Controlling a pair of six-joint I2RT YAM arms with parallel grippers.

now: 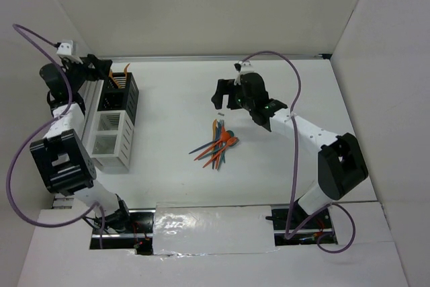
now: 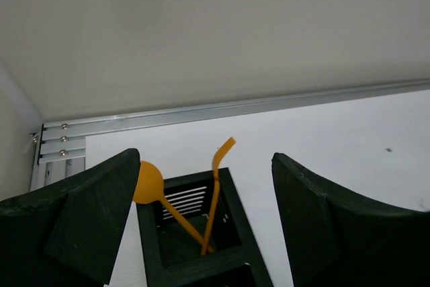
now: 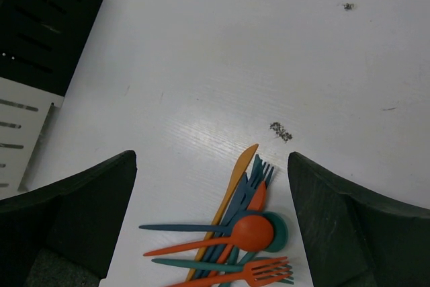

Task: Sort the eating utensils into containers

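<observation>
Along the left side of the table [image 1: 282, 85], the containers [image 1: 114, 122] stand as one joined row running away from the arm bases. The black bin [image 1: 127, 99] with slatted sides sits at the far end, and the white bins [image 1: 107, 140] are nearer.

Two orange pieces stand in the far compartment of the black bin and stick out above its rim. From the left wrist, one is an orange spoon [image 2: 151, 183], bowl upward, leaning towards the left finger, which partly hides it. The other is an orange utensil [image 2: 213, 199] with a curved top end, standing nearly upright. Their lower ends cross inside the compartment. I cannot tell what kind the second piece is. Beyond the bin, an aluminium rail [image 2: 235, 109] runs along the foot of the back wall.

The left gripper [image 1: 101, 68] hangs just above this black compartment, jaws spread wide with nothing clamped between them.

The remaining utensils lie as a loose pile of utensils [image 1: 218, 144] near the middle of the table, well apart from the containers. From the right wrist it shows an orange knife [image 3: 232, 193], a red-orange spoon [image 3: 252, 232] over a teal one, a red-orange fork [image 3: 262, 272] and dark blue handles fanned out to the left.

The right gripper [image 1: 218, 97] hovers just beyond the pile, jaws fully apart and holding nothing.
</observation>
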